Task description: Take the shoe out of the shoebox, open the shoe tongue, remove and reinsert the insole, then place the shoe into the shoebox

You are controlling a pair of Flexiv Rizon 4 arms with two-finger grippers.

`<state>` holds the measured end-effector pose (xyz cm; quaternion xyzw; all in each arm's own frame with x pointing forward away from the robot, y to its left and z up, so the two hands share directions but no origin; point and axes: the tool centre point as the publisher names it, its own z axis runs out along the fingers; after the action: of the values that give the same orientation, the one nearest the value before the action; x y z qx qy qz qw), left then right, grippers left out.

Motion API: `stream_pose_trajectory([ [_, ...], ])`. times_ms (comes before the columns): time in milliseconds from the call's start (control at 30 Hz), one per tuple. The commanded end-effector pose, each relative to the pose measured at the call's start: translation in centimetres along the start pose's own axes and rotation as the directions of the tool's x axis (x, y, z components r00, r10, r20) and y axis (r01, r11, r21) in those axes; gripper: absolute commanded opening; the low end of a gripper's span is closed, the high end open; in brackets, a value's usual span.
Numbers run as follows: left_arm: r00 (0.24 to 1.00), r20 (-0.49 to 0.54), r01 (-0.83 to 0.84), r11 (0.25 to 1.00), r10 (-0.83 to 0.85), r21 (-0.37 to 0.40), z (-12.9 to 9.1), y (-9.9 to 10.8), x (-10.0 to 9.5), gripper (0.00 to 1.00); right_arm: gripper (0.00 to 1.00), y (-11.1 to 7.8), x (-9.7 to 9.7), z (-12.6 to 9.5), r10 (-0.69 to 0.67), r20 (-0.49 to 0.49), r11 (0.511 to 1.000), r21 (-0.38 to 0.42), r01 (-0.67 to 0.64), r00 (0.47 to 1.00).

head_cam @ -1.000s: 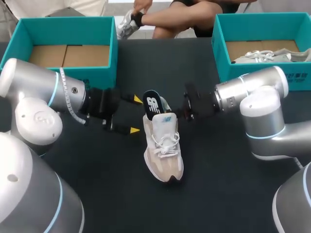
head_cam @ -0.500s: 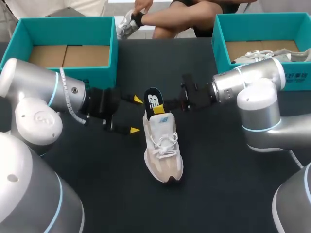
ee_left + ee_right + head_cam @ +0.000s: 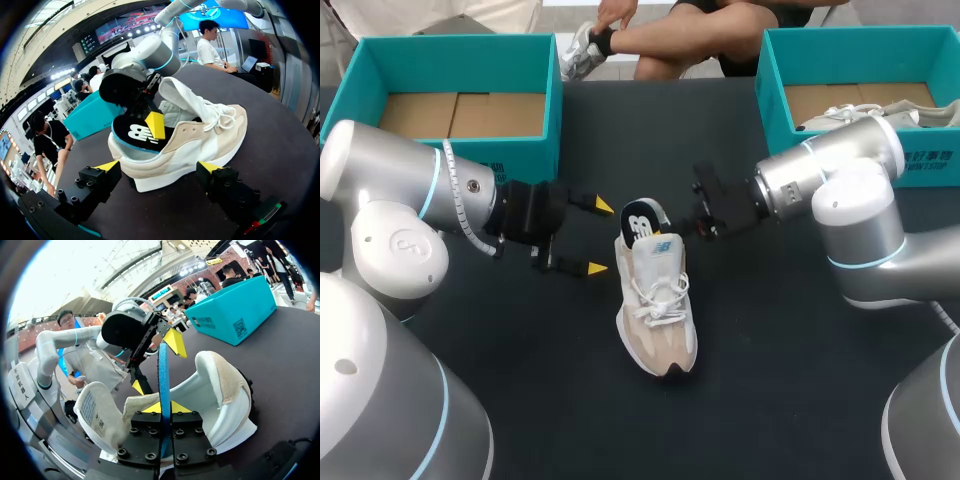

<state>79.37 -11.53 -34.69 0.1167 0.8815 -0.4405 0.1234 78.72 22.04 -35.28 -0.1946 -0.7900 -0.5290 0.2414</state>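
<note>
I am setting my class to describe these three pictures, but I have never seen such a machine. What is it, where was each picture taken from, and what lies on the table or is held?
It is a robot with two arms, each ending in two yellow-tipped fingers. One picture looks down on the black table from above and behind the robot. The two round ones come from a camera on each wrist.

A beige shoe stands on the table. Behind it are two teal boxes. The left shoebox shows only its cardboard floor, and the right shoebox holds another shoe.

The right fingers are shut on the dark insole, which sticks out of the shoe's opening. The left fingers are open beside the shoe, not touching it.
</note>
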Motion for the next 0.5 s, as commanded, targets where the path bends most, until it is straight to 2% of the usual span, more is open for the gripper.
stream_pose_trajectory([
  [33,1.0,0.0,0.0,1.0,0.0,-0.005,0.1,-0.1,0.0,1.0,0.0,-0.3,0.4,0.0,0.005,0.003,1.0,0.001,-0.005,1.0],
  [133,1.0,0.0,0.0,1.0,0.0,-0.005,0.1,-0.1,0.0,1.0,0.01,0.1,0.3,0.2,0.007,-0.002,1.0,0.015,-0.007,1.0],
  [200,1.0,0.0,0.0,1.0,0.0,-0.005,0.1,-0.1,0.0,1.0,0.27,0.4,0.2,0.3,0.002,0.001,1.0,0.024,-0.002,1.0],
  [267,1.0,0.0,0.0,1.0,0.0,-0.005,0.1,-0.1,0.0,1.0,0.37,0.9,0.2,0.3,-0.012,0.008,1.0,0.019,0.012,1.0],
  [500,1.0,0.0,0.0,1.0,0.0,-0.005,0.1,-0.1,0.0,1.0,0.34,2.8,-0.2,0.0,-0.061,0.024,0.998,0.004,0.061,0.998],
])
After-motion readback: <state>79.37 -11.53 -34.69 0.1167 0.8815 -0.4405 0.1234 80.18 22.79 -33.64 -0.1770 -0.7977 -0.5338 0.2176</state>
